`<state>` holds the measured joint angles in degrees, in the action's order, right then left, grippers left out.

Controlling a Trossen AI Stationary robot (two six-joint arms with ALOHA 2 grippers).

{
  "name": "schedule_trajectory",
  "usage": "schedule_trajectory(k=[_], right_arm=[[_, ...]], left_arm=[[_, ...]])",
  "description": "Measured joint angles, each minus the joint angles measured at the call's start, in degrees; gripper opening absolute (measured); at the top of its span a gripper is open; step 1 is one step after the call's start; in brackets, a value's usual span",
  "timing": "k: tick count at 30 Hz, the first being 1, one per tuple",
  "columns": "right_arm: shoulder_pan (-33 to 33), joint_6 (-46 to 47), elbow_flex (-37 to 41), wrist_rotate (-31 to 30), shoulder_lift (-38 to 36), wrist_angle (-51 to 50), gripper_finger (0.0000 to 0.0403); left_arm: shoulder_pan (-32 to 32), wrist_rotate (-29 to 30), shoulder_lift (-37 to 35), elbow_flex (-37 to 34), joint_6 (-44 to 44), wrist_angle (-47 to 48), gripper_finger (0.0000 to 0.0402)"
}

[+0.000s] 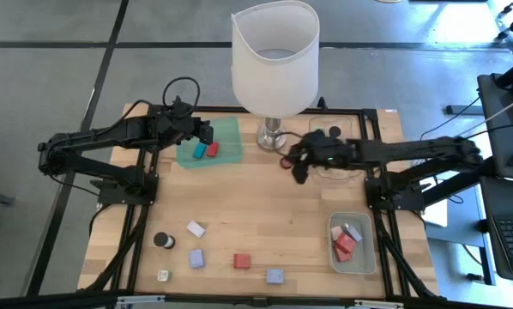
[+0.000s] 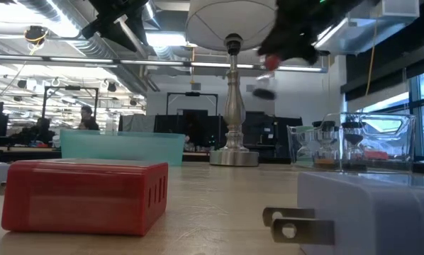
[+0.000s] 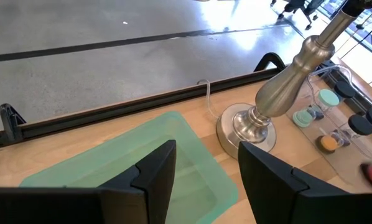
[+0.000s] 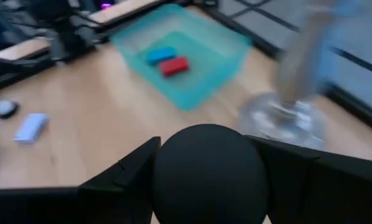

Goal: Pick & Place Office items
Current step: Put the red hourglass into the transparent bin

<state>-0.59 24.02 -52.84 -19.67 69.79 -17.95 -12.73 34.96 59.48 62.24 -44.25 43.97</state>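
Beside the metal lamp base (image 1: 272, 136), right hand (image 4: 208, 180) clamped on a round black cap (image 4: 209, 171).

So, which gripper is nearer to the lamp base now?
The right gripper. It sits just beside the lamp base, holding a dark round piece. The left gripper hovers farther away, over the green tray.

Pale wooden table (image 1: 265, 227), brushed-metal lamp base (image 3: 279, 99)
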Motion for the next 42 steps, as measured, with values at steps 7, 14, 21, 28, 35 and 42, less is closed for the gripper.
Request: schedule_trajectory(k=[7, 14, 21, 28, 35, 42], right_arm=[[-2.62, 10.27, 0.00, -8.57, -10.06, -21.80, 0.0207], [-5.71, 20.52, 0.00, -14.91, -12.02, -37.12, 0.0207], [-6.13, 24.84, 1.26, -18.51, -12.04, -41.05, 0.0207], [-6.11, 30.40, 9.27, -18.50, -12.04, -35.28, 0.0207], [-5.94, 31.42, 16.19, -18.46, -12.04, -25.49, 0.0207], [-4.56, 34.10, 20.07, -16.76, -12.04, -21.82, 0.0207]], left_arm=[[0.00, 0.09, 0.00, 0.00, 0.00, 0.00, 0.0171], [0.00, 0.20, 0.00, 0.00, -0.17, 0.00, 0.0171], [0.00, 0.25, 0.00, 0.00, -0.70, 0.00, 0.0171], [0.00, 0.22, 0.63, 0.00, -1.05, 0.00, 0.0171], [0.00, 0.23, 4.24, 0.00, -1.05, -0.05, 0.0171], [0.02, 0.02, 9.70, 0.00, -2.18, -0.05, 0.0171]])
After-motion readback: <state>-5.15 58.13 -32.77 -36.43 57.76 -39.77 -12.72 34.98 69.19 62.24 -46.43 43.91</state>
